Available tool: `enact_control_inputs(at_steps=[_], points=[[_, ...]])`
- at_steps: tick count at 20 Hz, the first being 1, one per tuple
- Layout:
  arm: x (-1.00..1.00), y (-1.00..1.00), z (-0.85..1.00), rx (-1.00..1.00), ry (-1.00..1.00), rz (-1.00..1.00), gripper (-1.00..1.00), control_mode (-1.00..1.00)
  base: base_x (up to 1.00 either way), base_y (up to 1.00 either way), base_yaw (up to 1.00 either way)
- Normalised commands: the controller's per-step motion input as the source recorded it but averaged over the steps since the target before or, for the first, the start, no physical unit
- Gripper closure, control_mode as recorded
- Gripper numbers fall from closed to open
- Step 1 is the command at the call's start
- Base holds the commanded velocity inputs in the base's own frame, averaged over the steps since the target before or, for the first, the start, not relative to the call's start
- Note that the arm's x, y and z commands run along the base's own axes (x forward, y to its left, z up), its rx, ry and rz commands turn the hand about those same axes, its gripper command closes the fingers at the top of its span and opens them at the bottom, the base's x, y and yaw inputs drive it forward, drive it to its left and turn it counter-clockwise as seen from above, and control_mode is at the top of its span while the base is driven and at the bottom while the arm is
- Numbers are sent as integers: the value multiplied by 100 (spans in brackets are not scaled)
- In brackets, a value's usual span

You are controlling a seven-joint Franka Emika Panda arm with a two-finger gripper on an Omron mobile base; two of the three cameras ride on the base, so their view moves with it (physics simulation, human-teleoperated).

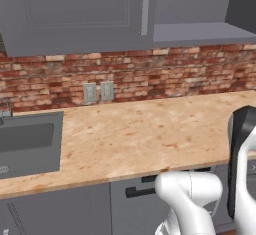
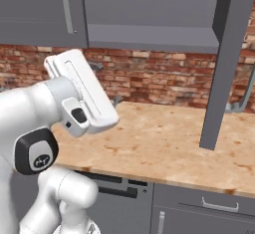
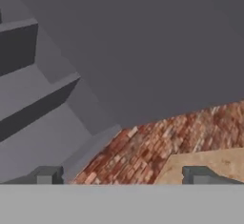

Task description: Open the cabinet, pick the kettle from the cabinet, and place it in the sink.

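A: Scanning from the left, what do you get?

B: The sink (image 1: 30, 144) sits at the left end of the counter (image 1: 145, 134), sunk into it, a dark basin. Above hangs the cabinet (image 1: 80, 14), its left door shut with the slim bar handle (image 1: 145, 6) at its right edge. The right door (image 2: 226, 63) stands swung out over the counter, edge-on in the right base view.

A: And the kettle?

B: I cannot see it. The open side shows a bare grey shelf underside and dark interior; the kettle may sit deeper in or higher up.

A: How would it handle, once found?

B: My guess: a small metal kettle is light and rigid, but rounded and slick at the body. The arched handle on top looks the safer place to pinch; the body may slip out.

A: Gripper?

B: The gripper (image 3: 121, 176) has its jaws spread wide with nothing between them, pointing up at the cabinet underside and the brick wall (image 3: 157, 151).

A: Anything in the way?

B: The open door is the main hazard; the arm must pass to its left. Two wall outlets (image 1: 98, 92) sit on the brick, harmless. The path from cabinet to sink crosses open counter.
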Motion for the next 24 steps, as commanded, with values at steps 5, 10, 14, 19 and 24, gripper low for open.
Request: enact_control_inputs(at_steps=[5, 10, 14, 19, 24], points=[[-1, 55, 9, -25, 8, 15, -100, -100, 0, 0, 0], [0, 54, 13, -23, 2, 13, -100, -100, 0, 0, 0], [0, 58, 16, -27, 2, 13, -100, -100, 0, 0, 0], [2, 53, 19, -19, 5, 11, -100, -100, 0, 0, 0], [12, 50, 19, -10, 10, 4, -100, -100, 0, 0, 0]])
